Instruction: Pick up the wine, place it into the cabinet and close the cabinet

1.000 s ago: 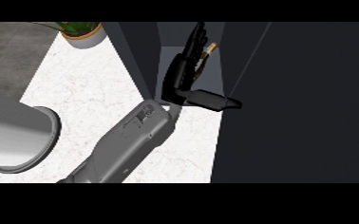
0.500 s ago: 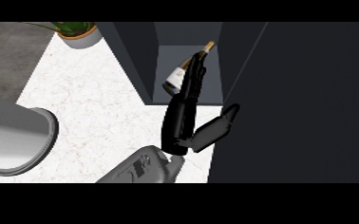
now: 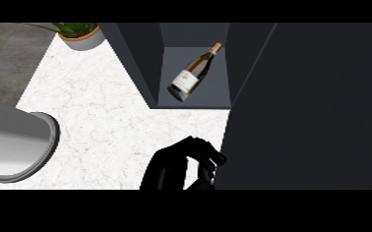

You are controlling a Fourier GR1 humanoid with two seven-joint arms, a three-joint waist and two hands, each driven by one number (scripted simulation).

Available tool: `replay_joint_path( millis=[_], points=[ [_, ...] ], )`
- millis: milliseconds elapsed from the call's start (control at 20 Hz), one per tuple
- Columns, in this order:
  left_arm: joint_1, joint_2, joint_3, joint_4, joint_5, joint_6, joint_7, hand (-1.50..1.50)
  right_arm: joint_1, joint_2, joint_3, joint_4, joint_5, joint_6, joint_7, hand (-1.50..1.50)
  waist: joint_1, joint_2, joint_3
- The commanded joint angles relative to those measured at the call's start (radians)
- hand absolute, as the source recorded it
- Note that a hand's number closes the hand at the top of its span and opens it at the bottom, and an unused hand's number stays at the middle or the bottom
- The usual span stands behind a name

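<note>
Wine bottle: lies on its side on the floor of the cabinet, ahead of the left hand and well apart from it, base toward the hand, neck pointing away and slightly to the right. Left hand: low over the counter, fingers bent over and pinching nothing, the only hand in view and so the nearer one. Cabinet door: stands open as a dark panel just beside the hand on its right, so closing it looks like the step left, a sideways push.
</note>
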Motion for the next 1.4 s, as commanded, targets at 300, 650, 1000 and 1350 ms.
replay_joint_path(
  millis=[300,650,1000,1350],
  points=[
    [0.269,0.297,-0.008,-0.284,0.034,-0.191,-0.079,1.50,-0.017,-0.024,0.097,-0.055,-0.133,0.110,0.037,1.50,0.010,-0.001,-0.001],
    [0.384,0.490,0.171,-0.398,0.154,-0.350,-0.121,1.50,-0.010,0.137,0.254,-0.044,-0.167,0.046,0.055,1.50,0.018,-0.001,-0.002],
    [0.575,0.640,0.430,-0.392,0.332,-0.559,-0.241,1.50,-0.122,0.231,0.470,0.044,0.004,-0.055,0.099,1.50,0.025,-0.007,-0.005],
    [0.665,0.758,0.672,-0.356,0.492,-0.761,-0.258,1.50,-0.306,0.234,0.640,0.288,0.085,-0.199,-0.017,1.50,0.032,-0.004,-0.004]
  ],
)
